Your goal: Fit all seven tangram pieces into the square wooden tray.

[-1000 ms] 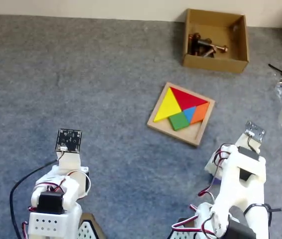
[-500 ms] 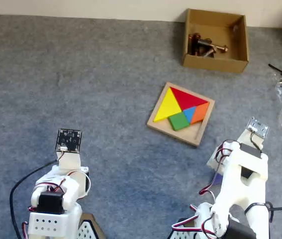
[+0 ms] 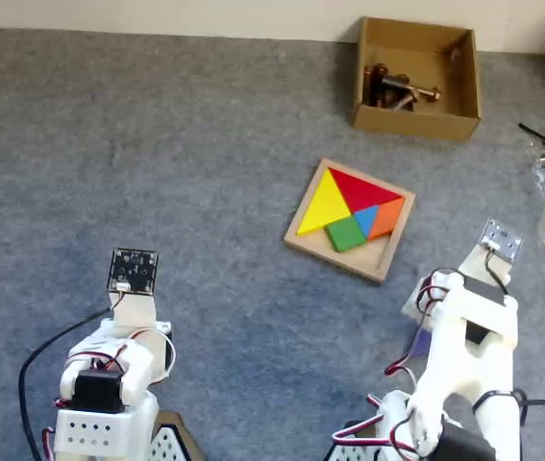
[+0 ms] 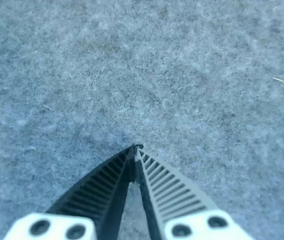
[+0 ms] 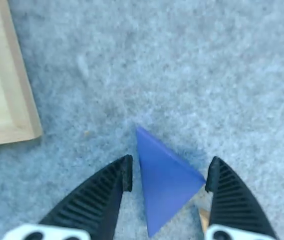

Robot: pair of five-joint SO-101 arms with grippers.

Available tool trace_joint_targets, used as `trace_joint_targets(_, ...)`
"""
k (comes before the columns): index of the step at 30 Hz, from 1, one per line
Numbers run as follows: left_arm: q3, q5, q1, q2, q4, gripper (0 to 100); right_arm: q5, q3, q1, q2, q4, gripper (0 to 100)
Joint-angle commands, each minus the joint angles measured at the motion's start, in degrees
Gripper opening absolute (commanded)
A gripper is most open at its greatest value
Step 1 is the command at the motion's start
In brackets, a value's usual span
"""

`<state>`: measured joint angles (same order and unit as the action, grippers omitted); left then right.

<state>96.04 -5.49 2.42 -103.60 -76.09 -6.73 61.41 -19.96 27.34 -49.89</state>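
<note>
Five pieces point(image 3: 333, 204) in tray point(image 3: 387, 252), centre frame; one blue triangle point(image 5: 164, 190) outside.
My right gripper point(image 5: 171, 162) open, straddling the triangle; left gripper point(image 4: 134, 150) closed over carpet point(image 4: 142, 60).

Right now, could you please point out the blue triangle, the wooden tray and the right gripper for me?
blue triangle point(image 5: 166, 182), right wrist view, middle of its top face.
wooden tray point(image 3: 373, 253), high view, bare floor beside the orange piece.
right gripper point(image 5: 171, 161), right wrist view, midway between its open fingertips.
</note>
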Motion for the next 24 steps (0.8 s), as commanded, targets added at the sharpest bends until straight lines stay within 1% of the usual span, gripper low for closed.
trace_joint_targets(1,1.10,-0.44,-0.92,-0.40,0.18,1,0.70,-2.68,0.84,-0.13,-1.01,23.7)
trace_joint_targets(24,1.10,-0.44,-0.92,-0.40,0.18,1,1.14,-2.51,0.92,-0.13,-3.74,23.5)
